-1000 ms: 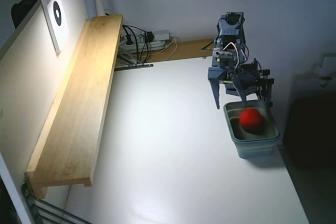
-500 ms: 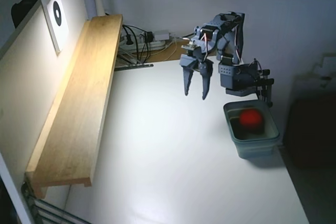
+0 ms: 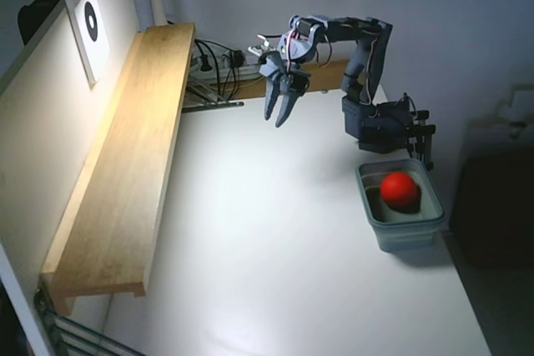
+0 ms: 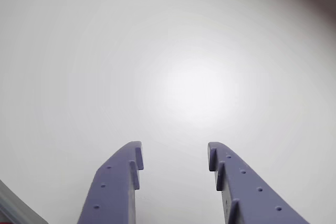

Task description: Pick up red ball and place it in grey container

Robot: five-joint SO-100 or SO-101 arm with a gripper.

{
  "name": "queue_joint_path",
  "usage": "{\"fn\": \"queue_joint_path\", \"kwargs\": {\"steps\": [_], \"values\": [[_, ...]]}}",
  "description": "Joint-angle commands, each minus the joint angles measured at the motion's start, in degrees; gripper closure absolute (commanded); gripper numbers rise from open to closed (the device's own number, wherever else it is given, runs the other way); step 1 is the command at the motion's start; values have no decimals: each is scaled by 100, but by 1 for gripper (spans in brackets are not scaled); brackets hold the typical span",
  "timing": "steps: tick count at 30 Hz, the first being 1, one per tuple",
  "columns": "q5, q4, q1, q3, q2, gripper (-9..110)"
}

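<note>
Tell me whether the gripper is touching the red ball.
Apart. The fixed view shows the gripper open above the table, well left of the red ball, which sits in the grey container.

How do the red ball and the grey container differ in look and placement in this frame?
The red ball is a bright, smooth sphere; the grey container is a dull grey-green rectangular tub with rounded corners. The ball is clearly smaller and sits inside the container, while the container stands upright on the white table. Neither is touched by the tool, which hangs open and empty well away, to their left in the fixed view.
</note>
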Motion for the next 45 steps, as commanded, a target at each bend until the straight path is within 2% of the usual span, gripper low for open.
{"fn": "queue_joint_path", "kwargs": {"steps": [1, 23, 32, 45], "values": [[18, 428, 515, -389, 335, 91], [18, 2374, 2995, -1208, 667, 102], [18, 2698, 3409, -1344, 722, 104], [18, 2723, 3439, -1354, 726, 104]]}}
